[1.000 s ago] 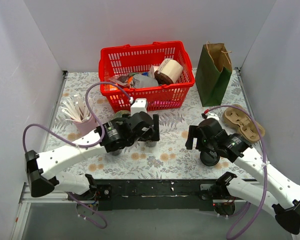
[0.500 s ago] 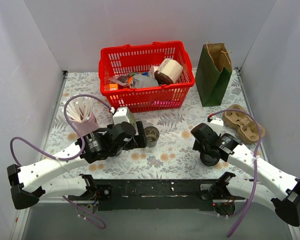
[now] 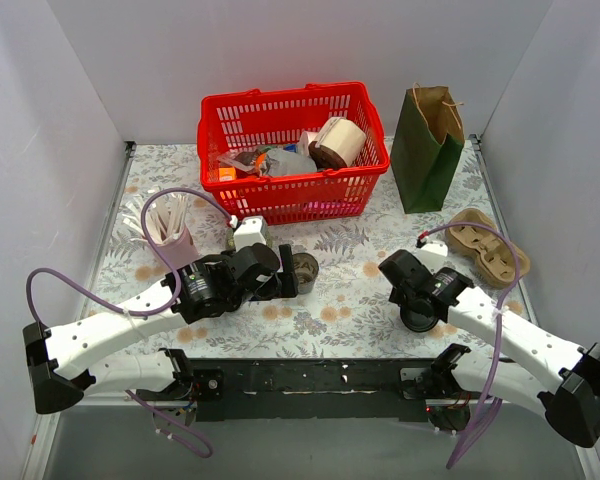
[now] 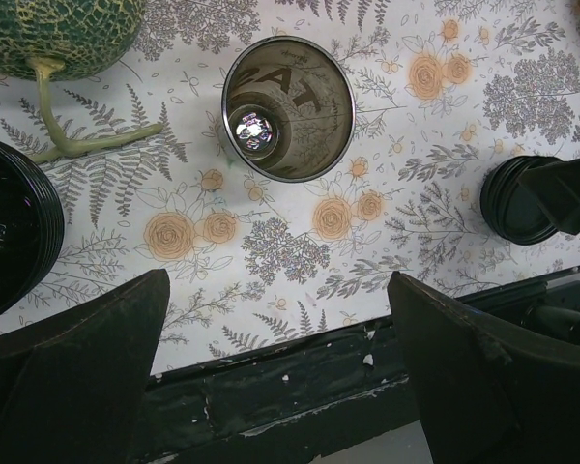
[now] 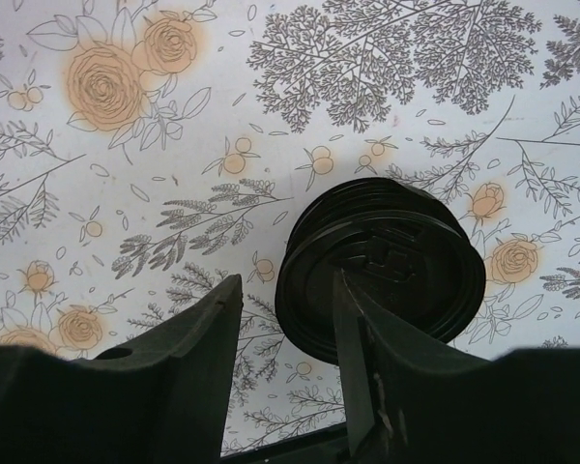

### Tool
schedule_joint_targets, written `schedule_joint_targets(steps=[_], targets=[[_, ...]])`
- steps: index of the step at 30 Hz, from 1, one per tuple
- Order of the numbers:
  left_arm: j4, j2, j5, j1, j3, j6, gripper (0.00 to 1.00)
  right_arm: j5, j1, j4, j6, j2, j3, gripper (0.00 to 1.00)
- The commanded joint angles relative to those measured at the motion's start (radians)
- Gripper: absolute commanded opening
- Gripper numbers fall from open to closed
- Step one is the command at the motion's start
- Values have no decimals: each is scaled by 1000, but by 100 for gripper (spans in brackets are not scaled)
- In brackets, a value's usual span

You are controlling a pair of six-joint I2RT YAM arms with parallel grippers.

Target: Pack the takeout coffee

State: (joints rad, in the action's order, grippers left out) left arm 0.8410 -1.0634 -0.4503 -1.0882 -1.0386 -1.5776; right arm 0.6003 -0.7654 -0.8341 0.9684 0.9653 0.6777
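The takeout coffee, a small black cup with a black sip lid, stands on the flowered cloth near the front right. It also shows in the right wrist view and at the right edge of the left wrist view. My right gripper is closing just above and beside it, with one finger over the lid's left edge and nothing held. My left gripper is wide open and empty. It sits just left of an open, lidless cup with a silvery inside.
A red basket of goods stands at the back, with a green paper bag to its right. A tan cardboard cup tray lies far right. A pink cup of sticks stands left. A melon and a stack of black lids lie by the left gripper.
My left arm has drawn back to the left, uncovering the open cup standing on the cloth. My right gripper has come down closer to the black lidded cup, which has not moved.
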Motion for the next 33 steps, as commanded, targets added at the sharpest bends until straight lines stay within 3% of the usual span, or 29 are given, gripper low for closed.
schedule_joint_targets(steps=[1, 9, 21, 27, 33], targets=[[-6, 11, 9, 4, 2, 8, 98, 56, 28, 43, 30, 16, -7, 49], [4, 2, -2, 5, -5, 5, 98, 49, 60, 95, 18, 30, -20, 47], [29, 14, -16, 4, 5, -12, 98, 35, 84, 63, 26, 47, -32, 42], [23, 17, -10, 4, 6, -13, 98, 33, 84, 53, 26, 35, -29, 34], [27, 10, -7, 4, 2, -10, 98, 42, 84, 24, 30, 35, -27, 34]])
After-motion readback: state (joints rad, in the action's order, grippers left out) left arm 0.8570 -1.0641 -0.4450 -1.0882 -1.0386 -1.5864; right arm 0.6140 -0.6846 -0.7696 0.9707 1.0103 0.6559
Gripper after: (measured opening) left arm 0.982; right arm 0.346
